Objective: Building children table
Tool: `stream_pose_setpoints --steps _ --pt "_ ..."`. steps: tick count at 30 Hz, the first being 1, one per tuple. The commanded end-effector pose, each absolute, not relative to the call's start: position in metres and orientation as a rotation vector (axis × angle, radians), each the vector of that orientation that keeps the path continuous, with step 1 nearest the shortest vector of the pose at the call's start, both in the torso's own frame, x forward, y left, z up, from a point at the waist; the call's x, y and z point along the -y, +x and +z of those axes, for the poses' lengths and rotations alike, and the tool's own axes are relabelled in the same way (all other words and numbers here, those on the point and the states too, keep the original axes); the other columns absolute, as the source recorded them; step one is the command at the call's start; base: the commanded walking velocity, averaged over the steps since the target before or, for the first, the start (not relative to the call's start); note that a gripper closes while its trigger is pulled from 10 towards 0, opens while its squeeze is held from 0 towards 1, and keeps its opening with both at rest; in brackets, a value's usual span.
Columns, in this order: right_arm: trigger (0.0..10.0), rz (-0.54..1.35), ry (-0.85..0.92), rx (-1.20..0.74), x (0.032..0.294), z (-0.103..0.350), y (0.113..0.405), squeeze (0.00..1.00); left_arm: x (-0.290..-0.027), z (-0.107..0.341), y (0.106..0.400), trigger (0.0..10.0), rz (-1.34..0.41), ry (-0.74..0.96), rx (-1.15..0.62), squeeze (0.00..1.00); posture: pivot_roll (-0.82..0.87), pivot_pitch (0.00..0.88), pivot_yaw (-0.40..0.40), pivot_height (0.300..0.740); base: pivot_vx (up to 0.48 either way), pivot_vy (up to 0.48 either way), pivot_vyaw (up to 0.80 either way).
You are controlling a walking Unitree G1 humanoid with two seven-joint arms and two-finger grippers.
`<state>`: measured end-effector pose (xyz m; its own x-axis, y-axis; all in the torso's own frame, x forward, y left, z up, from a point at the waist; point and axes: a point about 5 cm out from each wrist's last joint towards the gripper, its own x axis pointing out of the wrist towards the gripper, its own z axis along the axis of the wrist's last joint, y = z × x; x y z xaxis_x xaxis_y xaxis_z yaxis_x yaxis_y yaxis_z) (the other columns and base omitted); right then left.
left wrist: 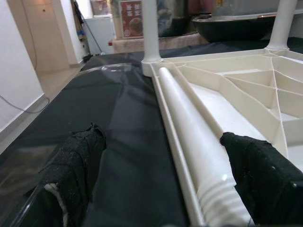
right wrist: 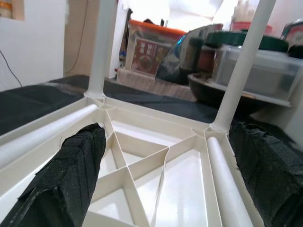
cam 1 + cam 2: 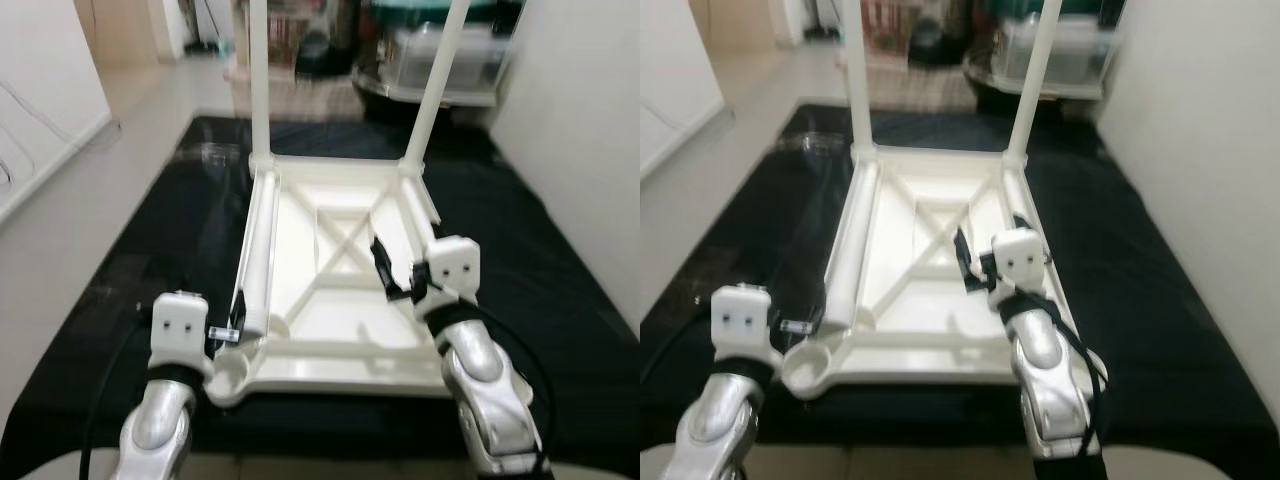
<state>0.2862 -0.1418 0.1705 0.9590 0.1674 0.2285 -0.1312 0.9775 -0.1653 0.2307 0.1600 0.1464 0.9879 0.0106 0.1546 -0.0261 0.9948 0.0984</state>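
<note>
Far room clutter blurred, unreadable. White plastic children's table (image 3: 340, 290) lies upside down on black-covered worktable, long axis 6–12 o'clock; two fitted legs (image 3: 259, 80) stand at 12. Loose white leg tube (image 1: 189, 137) lies along its 9 o'clock rim, between my spread left pincer (image 1: 165, 184). Right pincer (image 2: 165, 175) spread over the ribbed underside.
</note>
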Motion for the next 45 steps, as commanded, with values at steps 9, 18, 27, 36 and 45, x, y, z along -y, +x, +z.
stream_pose_setpoints --steps 9,18,27,36,45 --pt "10.0 0.152 -0.205 0.209 0.149 0.165 0.288 0.0 -0.166 0.142 0.232 10.0 0.058 0.103 0.126 0.0 0.09 0.0 -0.089 0.74 0.0 0.0 0.0" --pt "10.0 0.121 -0.268 0.139 0.163 0.155 0.293 0.0 -0.167 0.138 0.234 10.0 0.072 0.104 0.112 0.0 0.08 0.0 -0.089 0.74 0.0 0.0 0.0" --pt "10.0 0.152 -0.373 0.061 0.173 0.146 0.299 0.0 -0.18 0.131 0.234 10.0 0.165 0.103 0.062 0.0 0.08 0.0 -0.093 0.74 0.0 0.0 0.0" --pt "10.0 0.226 -0.52 -0.018 0.18 0.136 0.308 0.0 -0.186 0.127 0.233 10.0 0.215 0.09 0.041 0.0 0.09 0.0 -0.102 0.74 0.0 0.0 0.0" --pt "10.0 0.396 -0.696 -0.062 0.191 0.135 0.311 0.0 -0.188 0.127 0.235 10.0 0.228 0.101 0.041 0.0 0.08 0.0 -0.099 0.74 0.0 0.0 0.0"
